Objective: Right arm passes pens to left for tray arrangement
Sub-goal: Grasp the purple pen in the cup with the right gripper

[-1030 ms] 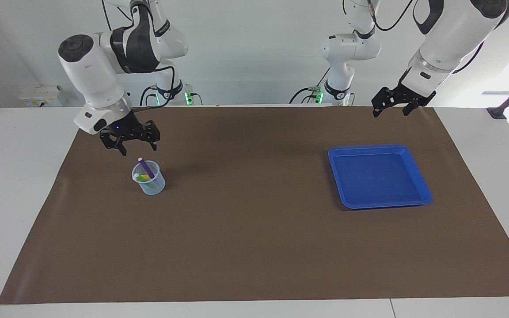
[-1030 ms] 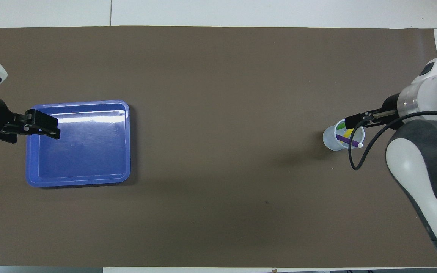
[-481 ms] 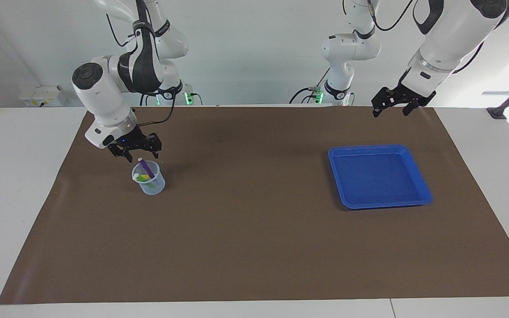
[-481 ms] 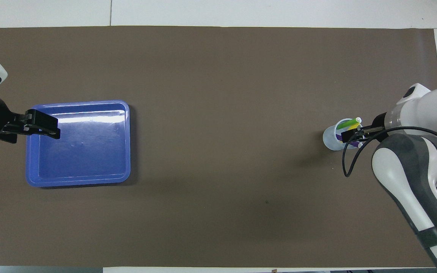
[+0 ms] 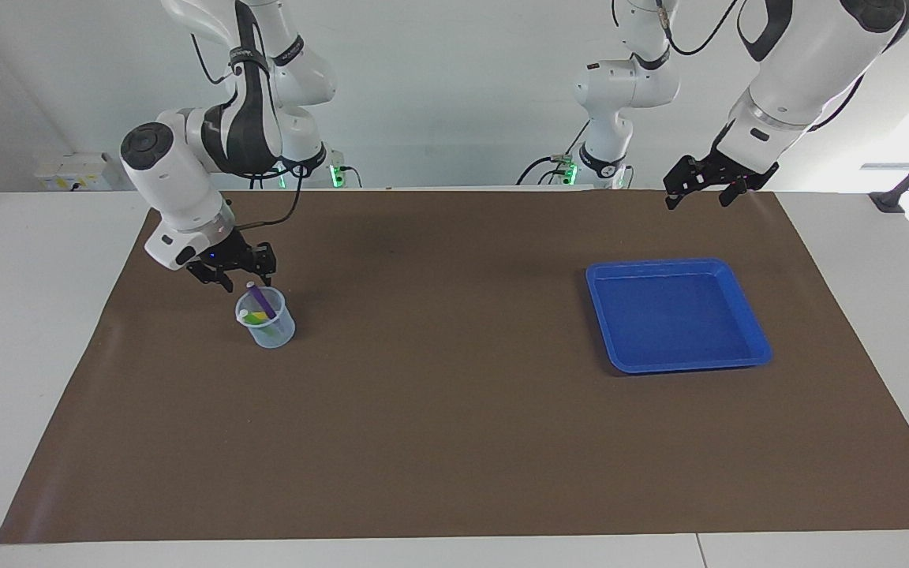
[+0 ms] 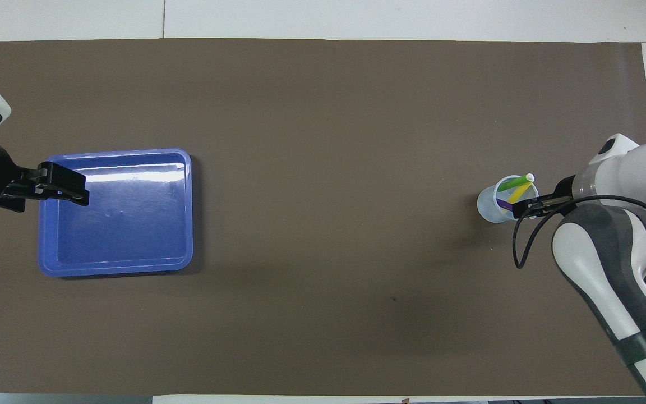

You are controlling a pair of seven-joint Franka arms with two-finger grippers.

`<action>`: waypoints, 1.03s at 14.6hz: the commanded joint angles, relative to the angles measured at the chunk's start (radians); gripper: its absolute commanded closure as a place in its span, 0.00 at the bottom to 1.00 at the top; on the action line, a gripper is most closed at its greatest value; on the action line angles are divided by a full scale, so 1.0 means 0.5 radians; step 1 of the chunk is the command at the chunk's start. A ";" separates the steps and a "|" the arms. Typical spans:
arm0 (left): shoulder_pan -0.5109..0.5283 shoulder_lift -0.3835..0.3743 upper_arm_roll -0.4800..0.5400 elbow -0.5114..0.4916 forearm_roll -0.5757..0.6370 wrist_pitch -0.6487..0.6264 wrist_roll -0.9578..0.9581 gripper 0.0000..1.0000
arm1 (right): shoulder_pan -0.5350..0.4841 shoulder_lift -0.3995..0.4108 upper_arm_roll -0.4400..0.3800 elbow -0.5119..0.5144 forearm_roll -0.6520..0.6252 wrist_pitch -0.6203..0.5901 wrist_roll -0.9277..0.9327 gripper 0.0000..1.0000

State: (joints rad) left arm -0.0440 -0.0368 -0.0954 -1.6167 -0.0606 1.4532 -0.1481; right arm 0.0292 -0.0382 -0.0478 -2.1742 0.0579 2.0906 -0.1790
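Observation:
A small translucent cup (image 5: 267, 322) stands on the brown mat toward the right arm's end and holds the pens. The purple pen (image 5: 259, 300) leans out with its whitish end up, and the green pen (image 6: 516, 182) and yellow pen (image 6: 520, 192) lie beside it in the cup (image 6: 494, 203). My right gripper (image 5: 245, 283) hangs low over the cup's rim, open, with a finger on each side of the purple pen's top. The blue tray (image 5: 748, 317) lies bare toward the left arm's end. My left gripper (image 5: 700, 197) waits open in the air beside the tray (image 6: 185, 213).
The brown mat (image 5: 454, 426) covers most of the white table. The green-lit bases of my two white arms stand at the robots' end. The right arm's black cable (image 6: 519, 247) loops beside the cup.
The right gripper has come down from above the cup to the purple pen's top, and its fingers have drawn closer together. The left arm has not moved.

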 commanded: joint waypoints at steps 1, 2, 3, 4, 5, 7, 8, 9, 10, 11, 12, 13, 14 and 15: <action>0.005 -0.012 0.007 -0.009 -0.011 -0.004 0.008 0.00 | -0.024 -0.052 0.004 -0.060 0.028 0.043 -0.041 0.35; 0.008 -0.012 0.007 -0.012 -0.011 -0.004 0.008 0.00 | -0.028 -0.058 0.004 -0.079 0.028 0.049 -0.041 0.39; 0.005 -0.012 0.007 -0.009 -0.011 -0.004 0.008 0.00 | -0.028 -0.055 0.004 -0.091 0.025 0.068 -0.041 0.42; 0.005 -0.012 0.007 -0.012 -0.011 -0.004 0.008 0.00 | -0.028 -0.046 0.004 -0.112 0.025 0.098 -0.044 0.46; 0.008 -0.012 0.007 -0.013 -0.011 -0.004 0.008 0.00 | -0.031 -0.046 0.004 -0.125 0.025 0.120 -0.053 0.47; 0.005 -0.012 0.007 -0.009 -0.011 -0.004 0.008 0.00 | -0.031 -0.046 0.004 -0.125 0.028 0.114 -0.059 0.49; 0.005 -0.012 0.007 -0.012 -0.011 -0.004 0.008 0.00 | -0.031 -0.046 0.004 -0.125 0.028 0.108 -0.062 0.50; 0.005 -0.012 0.007 -0.013 -0.011 -0.004 0.008 0.00 | -0.031 -0.046 0.004 -0.128 0.028 0.114 -0.062 0.56; 0.005 -0.012 0.007 -0.013 -0.011 -0.004 0.008 0.00 | -0.034 -0.046 0.004 -0.131 0.028 0.117 -0.068 0.56; 0.005 -0.012 0.007 -0.013 -0.011 -0.004 0.008 0.00 | -0.034 -0.046 0.004 -0.131 0.025 0.117 -0.077 0.56; 0.005 -0.012 0.007 -0.013 -0.011 -0.004 0.008 0.00 | -0.034 -0.052 0.001 -0.137 0.028 0.120 -0.096 0.56; 0.005 -0.012 0.007 -0.013 -0.011 -0.004 0.008 0.00 | -0.046 -0.052 0.004 -0.140 0.028 0.117 -0.108 0.57; 0.005 -0.012 0.007 -0.013 -0.011 -0.004 0.008 0.00 | -0.058 -0.052 0.004 -0.140 0.025 0.117 -0.114 0.57; 0.005 -0.012 0.007 -0.013 -0.011 -0.004 0.008 0.00 | -0.061 -0.052 0.001 -0.140 0.028 0.117 -0.127 0.57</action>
State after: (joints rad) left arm -0.0440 -0.0368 -0.0953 -1.6167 -0.0606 1.4532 -0.1481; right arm 0.0172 -0.0401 -0.0509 -2.2153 0.0579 2.1290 -0.2016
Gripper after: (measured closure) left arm 0.000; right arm 0.564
